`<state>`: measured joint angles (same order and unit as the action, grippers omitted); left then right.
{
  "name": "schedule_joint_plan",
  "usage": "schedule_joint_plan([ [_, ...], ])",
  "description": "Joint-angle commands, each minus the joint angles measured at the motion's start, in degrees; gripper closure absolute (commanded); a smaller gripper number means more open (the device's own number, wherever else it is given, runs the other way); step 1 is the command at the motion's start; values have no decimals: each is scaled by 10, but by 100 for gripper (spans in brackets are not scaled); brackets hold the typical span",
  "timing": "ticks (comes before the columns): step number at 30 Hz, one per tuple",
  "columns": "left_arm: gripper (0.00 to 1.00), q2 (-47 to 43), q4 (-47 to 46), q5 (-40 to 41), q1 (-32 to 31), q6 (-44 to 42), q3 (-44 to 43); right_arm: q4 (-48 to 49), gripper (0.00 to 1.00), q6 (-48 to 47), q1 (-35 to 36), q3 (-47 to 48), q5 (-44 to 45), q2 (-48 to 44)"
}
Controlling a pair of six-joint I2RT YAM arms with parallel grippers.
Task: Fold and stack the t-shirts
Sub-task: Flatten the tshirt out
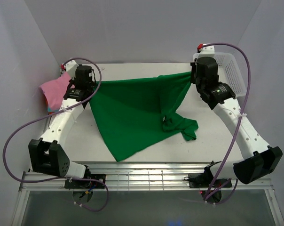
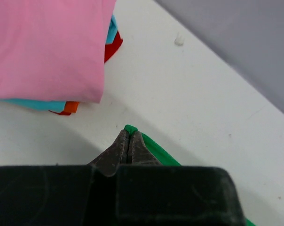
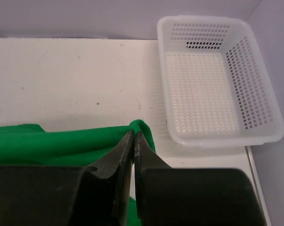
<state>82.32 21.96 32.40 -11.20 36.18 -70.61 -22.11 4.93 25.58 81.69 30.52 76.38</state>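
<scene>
The green shirt (image 1: 137,113) hung unfolded above the table (image 1: 81,136), its far edge pulled taut between two corners. The left gripper (image 2: 129,141) and right gripper (image 3: 134,141) were each clamped on one corner. The stack (image 1: 55,92) of folded shirts, pink on top, sat at the far left; folding and stacking the green shirt was not yet done.

Count: 5 shirts total. 1 green shirt (image 1: 132,117), 4 folded ones: pink shirt (image 2: 43,47), blue shirt (image 2: 38,104), orange shirt, red shirt (image 2: 113,49). 1 basket (image 3: 262,94). 2 grippers: left gripper (image 2: 128,141), right gripper (image 3: 134,141). 1 table (image 1: 85,143).
</scene>
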Motion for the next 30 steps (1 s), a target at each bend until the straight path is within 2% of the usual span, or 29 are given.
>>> schedule_joint_plan([
  [1,100,-64,52,53,3,-41,-59,-26,92,-38,-33,47,4,-6],
  [4,100,-96,87,11,3,-70,-95,-43,92,-46,-48,90,-3,-11],
  [10,100,-203,100,-123,2,-113,-94,-66,92,-47,-49,151,-23,-69],
  [14,100,-273,155,-187,2,-138,-147,-104,92,-68,-49,226,-50,-110],
  [21,100,-276,291,-312,2,-132,-423,-161,92,-54,-48,407,-156,-178],
  [23,100,-276,317,-333,3,-123,-477,-170,92,-55,-49,459,-171,-187],
  [26,100,-268,349,-382,7,-107,-572,-162,92,-50,-49,477,-186,-220],
  [30,100,-268,361,-411,14,-85,-609,-143,92,-35,-49,474,-186,-265],
])
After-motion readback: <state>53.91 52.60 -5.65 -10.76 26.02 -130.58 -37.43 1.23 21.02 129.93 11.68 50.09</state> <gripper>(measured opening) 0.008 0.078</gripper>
